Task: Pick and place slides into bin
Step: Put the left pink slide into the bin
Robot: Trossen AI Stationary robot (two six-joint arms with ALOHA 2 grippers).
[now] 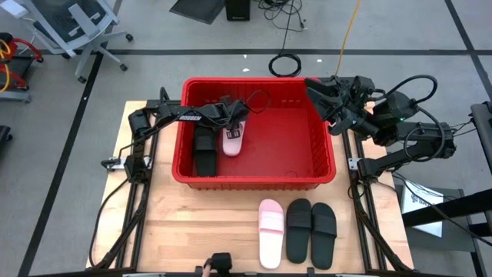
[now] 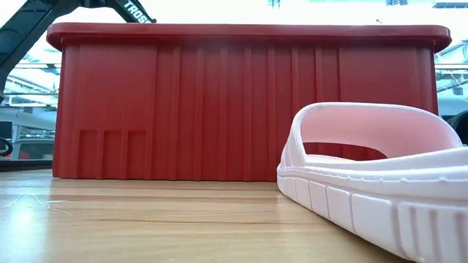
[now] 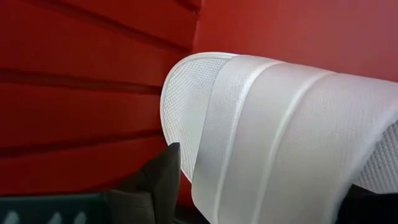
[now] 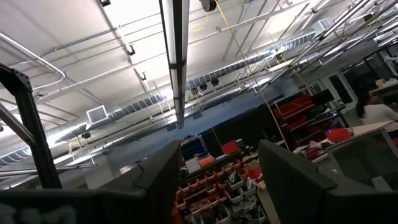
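Note:
The red bin (image 1: 254,181) stands mid-table and fills the low view (image 2: 183,102). My left gripper (image 1: 234,121) reaches down into it from the left and is shut on a pale pink-white slide (image 1: 233,141). A black slide (image 1: 204,151) lies on the bin's floor beside it. On the table in front of the bin lie a pale slide (image 1: 270,232), which also shows in the low view (image 2: 380,168), and two black slides (image 1: 298,229) (image 1: 324,235). My right gripper (image 1: 317,89) is open and empty above the bin's far right corner. My left gripper has the pale slide between its two fingers at the wide ribbed strap (image 3: 205,143); one dark finger (image 3: 158,180) shows against the strap's edge. The fingers come from above, pointing down. The slide is tilted inside the bin; whether its lower end touches the floor I cannot tell.
The bin's walls (image 1: 329,146) rise around my left gripper. The right half of the bin floor (image 1: 284,142) is bare. Bare wood (image 1: 192,223) lies left of the three slides. My right gripper's fingers (image 4: 155,180) point up at the ceiling.

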